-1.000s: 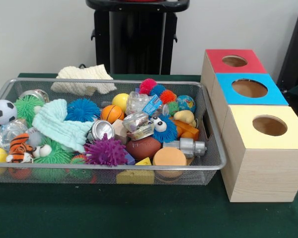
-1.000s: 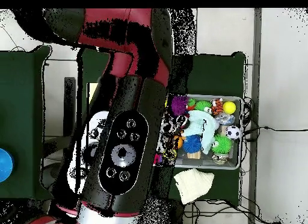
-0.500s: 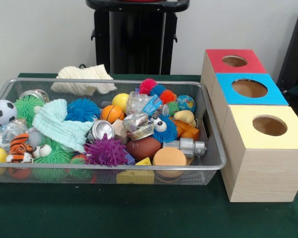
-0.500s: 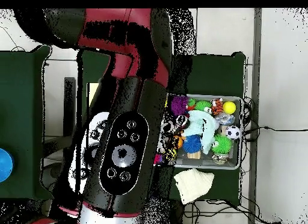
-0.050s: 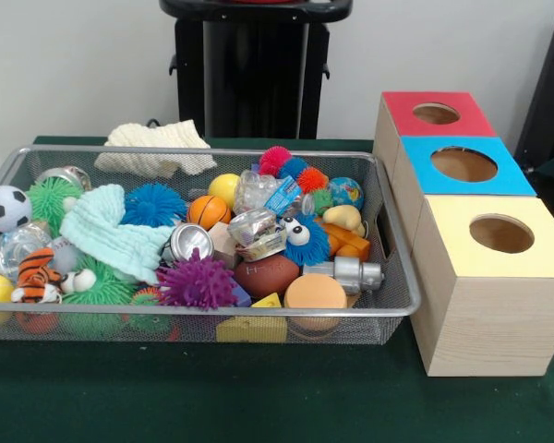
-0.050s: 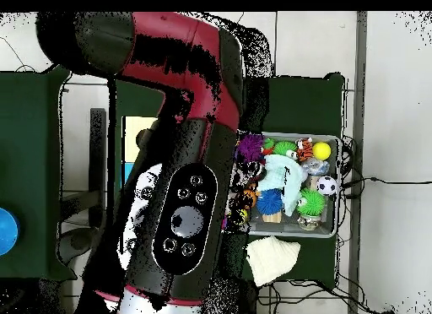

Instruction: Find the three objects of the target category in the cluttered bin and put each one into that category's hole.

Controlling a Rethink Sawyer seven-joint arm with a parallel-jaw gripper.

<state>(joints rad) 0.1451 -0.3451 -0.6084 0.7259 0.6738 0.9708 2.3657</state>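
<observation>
A wire bin (image 5: 212, 312) holds a jumble of toys: a soccer ball (image 5: 4, 208), a small basketball (image 5: 208, 210), a brown football (image 5: 266, 275), a yellow ball (image 5: 223, 188), a globe ball (image 5: 346, 192), purple (image 5: 196, 281), blue (image 5: 153, 204) and green (image 5: 52, 198) spiky balls, a can (image 5: 186, 243) and a mint cloth (image 5: 111, 231). To its right stand three wooden boxes with round holes, topped red (image 5: 402, 115), blue (image 5: 512, 175) and yellow (image 5: 443, 235). The red and black arm (image 6: 181, 159) fills the overhead view's middle. No gripper shows in either view.
A cream cloth (image 5: 155, 146) lies on the green table behind the bin; in the overhead view this cloth (image 6: 272, 258) sits below the bin (image 6: 337, 184). A toy tiger (image 5: 39, 274), an orange disc (image 5: 315, 293) and a metal fitting (image 5: 351, 273) lie near the bin's front.
In the overhead view the arm has swung, its round-plated link shifting right and its upper part too. The bin's contents have not moved.
</observation>
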